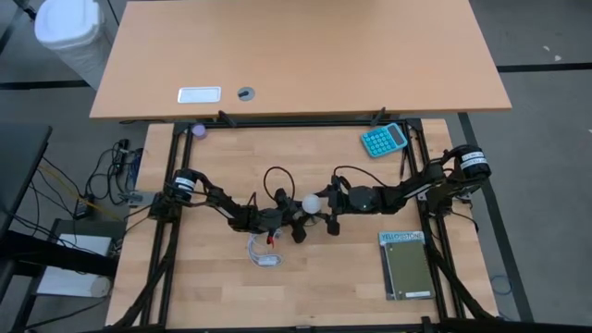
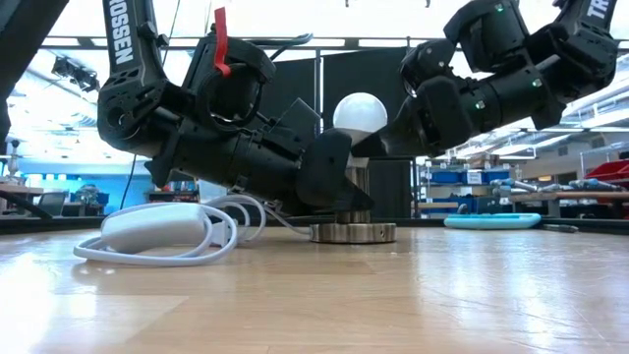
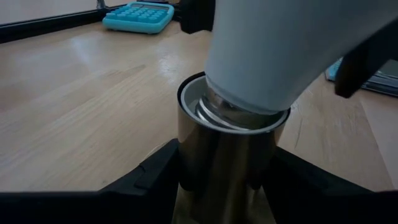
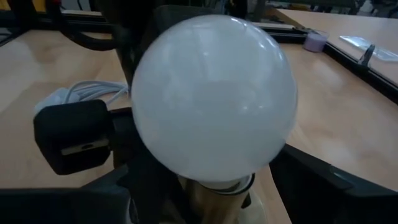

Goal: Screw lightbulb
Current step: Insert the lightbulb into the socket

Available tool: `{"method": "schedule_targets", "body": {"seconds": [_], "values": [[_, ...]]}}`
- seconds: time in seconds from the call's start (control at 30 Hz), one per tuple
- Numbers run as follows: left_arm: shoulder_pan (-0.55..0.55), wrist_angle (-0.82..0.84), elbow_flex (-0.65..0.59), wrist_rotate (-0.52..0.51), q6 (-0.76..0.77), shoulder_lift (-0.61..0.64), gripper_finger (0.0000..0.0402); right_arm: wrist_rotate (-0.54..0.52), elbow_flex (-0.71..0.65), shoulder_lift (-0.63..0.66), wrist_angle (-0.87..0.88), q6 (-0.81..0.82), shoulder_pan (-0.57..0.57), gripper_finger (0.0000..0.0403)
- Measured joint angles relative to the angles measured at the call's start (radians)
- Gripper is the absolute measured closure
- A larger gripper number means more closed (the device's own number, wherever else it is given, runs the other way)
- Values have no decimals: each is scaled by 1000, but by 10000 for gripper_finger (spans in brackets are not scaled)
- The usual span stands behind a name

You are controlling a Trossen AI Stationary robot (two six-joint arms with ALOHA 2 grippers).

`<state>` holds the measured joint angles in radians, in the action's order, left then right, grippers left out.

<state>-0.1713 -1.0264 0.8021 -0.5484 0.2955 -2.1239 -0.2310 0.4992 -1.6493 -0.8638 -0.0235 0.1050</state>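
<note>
White bulb [image 2: 360, 112] seated upright in metal socket [image 2: 353, 232] mid-table [image 1: 185, 296], base inside the collar; left fingers [image 3: 155, 171] clamped on socket, right fingers [image 4: 311, 174] closing round bulb

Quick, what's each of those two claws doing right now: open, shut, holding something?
Left gripper: shut on the metal socket, steadying it.
Right gripper: still open, closing on the lightbulb sitting in that socket.
</note>
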Motion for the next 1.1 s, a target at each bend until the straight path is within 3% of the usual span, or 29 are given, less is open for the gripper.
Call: {"method": "schedule_targets", "body": {"seconds": [0.43, 0.87, 1.1], "values": [[0, 0, 0, 0, 0, 0, 196, 18, 0, -1, -26, 26, -4, 203], [0, -1, 0, -5, 2, 0, 196, 10, 19, -1, 13, 105, -5, 206], [-2, 2, 0, -75, 32, -1, 196, -90, 43, -1, 68, 168, 5, 208]]}}
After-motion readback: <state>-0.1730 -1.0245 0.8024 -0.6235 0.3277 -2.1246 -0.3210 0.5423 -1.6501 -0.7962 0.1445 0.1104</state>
